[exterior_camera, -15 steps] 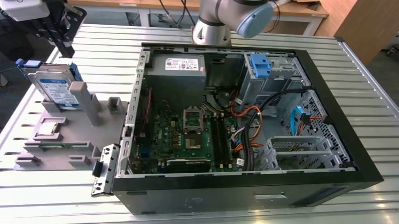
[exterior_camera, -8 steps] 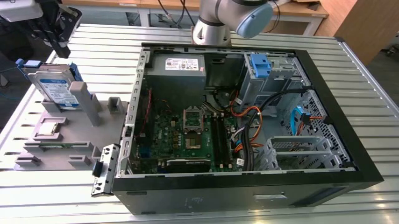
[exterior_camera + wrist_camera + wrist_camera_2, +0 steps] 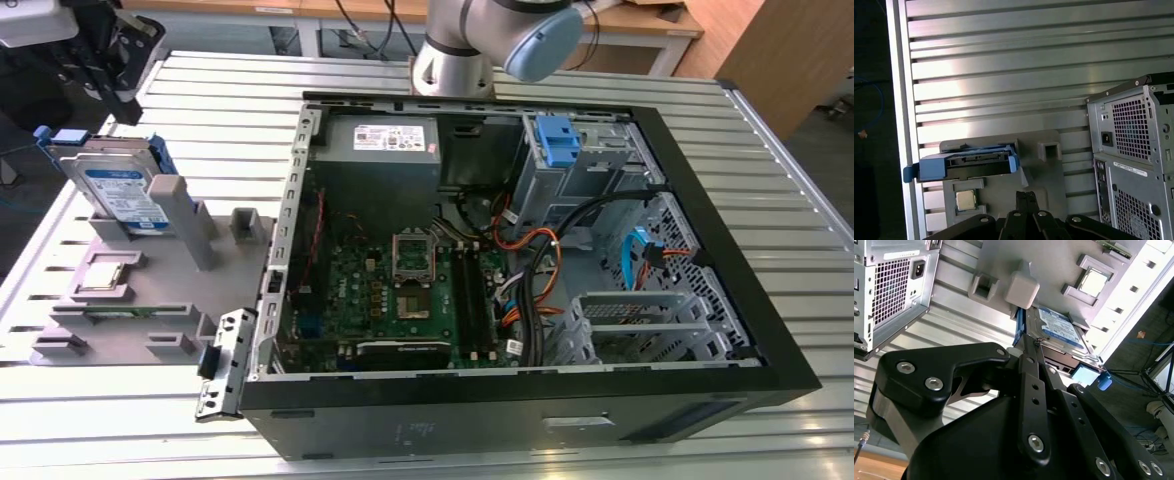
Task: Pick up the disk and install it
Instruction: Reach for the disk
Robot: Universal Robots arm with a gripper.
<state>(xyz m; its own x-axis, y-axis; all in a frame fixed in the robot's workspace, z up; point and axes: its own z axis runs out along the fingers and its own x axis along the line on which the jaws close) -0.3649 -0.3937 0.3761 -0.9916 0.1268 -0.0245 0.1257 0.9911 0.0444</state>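
The disk (image 3: 123,190) is a silver drive with a white-and-blue label in a bright blue frame. It stands on edge in a grey fixture (image 3: 160,290) at the exterior view's left. My gripper (image 3: 123,105) hangs above it, apart from it. Both wrist views show the disk: its label side (image 3: 1059,327) past my black fingers (image 3: 1030,355), and its blue end (image 3: 969,165) beyond my gripper (image 3: 1026,196). The two fingers lie together, shut with nothing between them.
An open computer case (image 3: 747,300) lies on the slatted metal table (image 3: 400,455), with a motherboard, cables, a power supply (image 3: 394,140) and a blue bracket (image 3: 554,140) inside. A small square silver chip (image 3: 110,275) sits in the fixture near the disk. The case's rear (image 3: 1134,150) stands close by.
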